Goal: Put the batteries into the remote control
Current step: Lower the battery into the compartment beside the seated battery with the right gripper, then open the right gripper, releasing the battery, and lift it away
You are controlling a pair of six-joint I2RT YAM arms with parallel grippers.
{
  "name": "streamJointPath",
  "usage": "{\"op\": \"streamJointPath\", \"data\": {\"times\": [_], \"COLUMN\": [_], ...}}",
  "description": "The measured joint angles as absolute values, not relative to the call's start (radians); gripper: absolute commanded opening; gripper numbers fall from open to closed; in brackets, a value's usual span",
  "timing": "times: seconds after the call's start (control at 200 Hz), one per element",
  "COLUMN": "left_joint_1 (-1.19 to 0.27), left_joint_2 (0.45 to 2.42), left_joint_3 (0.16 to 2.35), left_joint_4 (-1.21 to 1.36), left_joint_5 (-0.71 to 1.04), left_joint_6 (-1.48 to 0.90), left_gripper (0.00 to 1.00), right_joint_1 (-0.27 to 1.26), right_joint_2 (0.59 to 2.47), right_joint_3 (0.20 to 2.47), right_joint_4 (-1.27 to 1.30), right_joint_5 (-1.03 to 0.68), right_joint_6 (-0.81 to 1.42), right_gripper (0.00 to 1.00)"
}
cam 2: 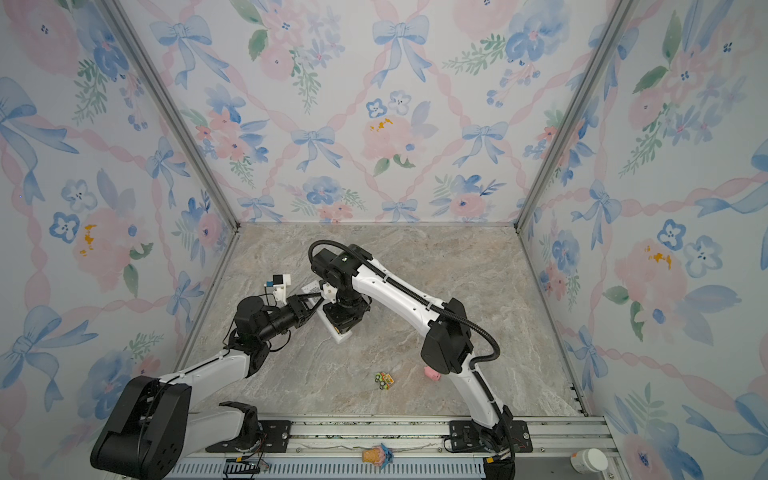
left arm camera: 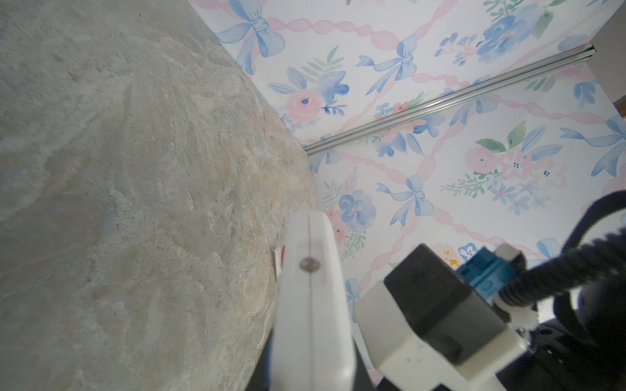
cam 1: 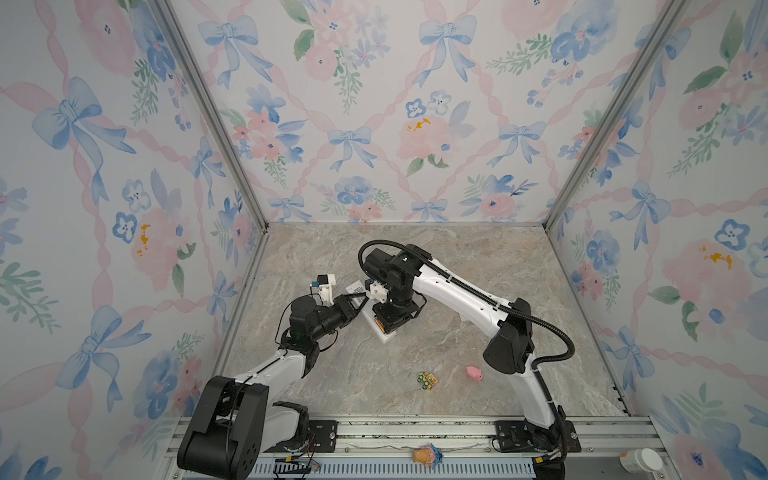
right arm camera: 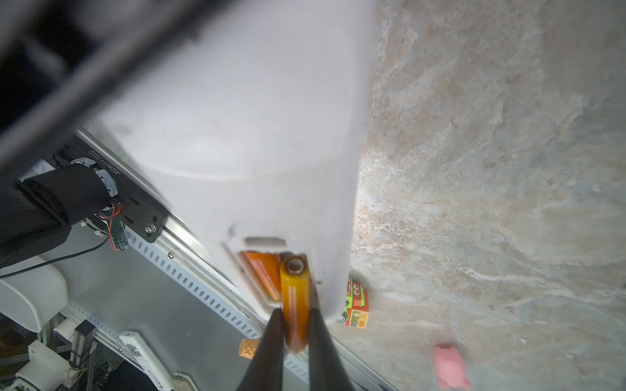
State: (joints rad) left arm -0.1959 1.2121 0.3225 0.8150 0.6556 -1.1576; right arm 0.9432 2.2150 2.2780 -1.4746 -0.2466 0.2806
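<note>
The white remote control [cam 1: 385, 335] is held off the table, back side up, by my left gripper [cam 1: 358, 303], which is shut on its far end. In the left wrist view that end [left arm camera: 311, 304] fills the space between the jaws. My right gripper [right arm camera: 295, 318] points down over the remote's near end [cam 2: 338, 335]. Its black fingers [right arm camera: 267, 348] press on both sides of an orange battery [right arm camera: 294, 298], whose gold tip sits in the open compartment. A second orange battery [right arm camera: 262, 274] lies in the compartment beside it.
A small flat white piece [cam 1: 355, 287] lies on the marble table to the right of the grippers. A toy car [cam 1: 428, 380] and a pink pig [cam 1: 474, 372] sit near the front. An ice-cream cone toy [cam 1: 426, 455] and a white bottle [cam 1: 640, 459] rest on the front rail.
</note>
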Motion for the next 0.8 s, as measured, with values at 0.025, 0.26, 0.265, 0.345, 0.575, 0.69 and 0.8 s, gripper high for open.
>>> {"op": "streamJointPath", "data": {"times": [0.025, 0.26, 0.265, 0.345, 0.575, 0.69, 0.8], "left_joint_1": [-0.196, -0.196, -0.196, -0.196, -0.196, -0.196, -0.196], "left_joint_2": [1.212, 1.212, 1.212, 1.212, 1.212, 1.212, 1.212], "left_joint_3": [0.323, 0.317, 0.317, 0.316, 0.316, 0.316, 0.316], "left_joint_4": [0.815, 0.816, 0.816, 0.819, 0.826, 0.828, 0.833], "left_joint_5": [0.656, 0.66, 0.66, 0.661, 0.664, 0.664, 0.67], "left_joint_6": [-1.157, -1.164, -1.164, -1.165, -1.165, -1.168, -1.172], "left_gripper": [0.0, 0.0, 0.0, 0.0, 0.0, 0.0, 0.0], "right_joint_1": [0.943, 0.941, 0.941, 0.94, 0.936, 0.936, 0.936], "right_joint_2": [2.215, 2.215, 2.215, 2.215, 2.215, 2.215, 2.215], "right_joint_3": [2.278, 2.281, 2.281, 2.281, 2.281, 2.281, 2.281], "right_joint_4": [-1.475, -1.474, -1.474, -1.474, -1.474, -1.473, -1.472], "right_joint_5": [-0.246, -0.231, -0.231, -0.231, -0.231, -0.231, -0.231], "right_joint_6": [0.28, 0.28, 0.28, 0.28, 0.28, 0.28, 0.281], "right_gripper": [0.2, 0.23, 0.23, 0.24, 0.26, 0.3, 0.33]}}
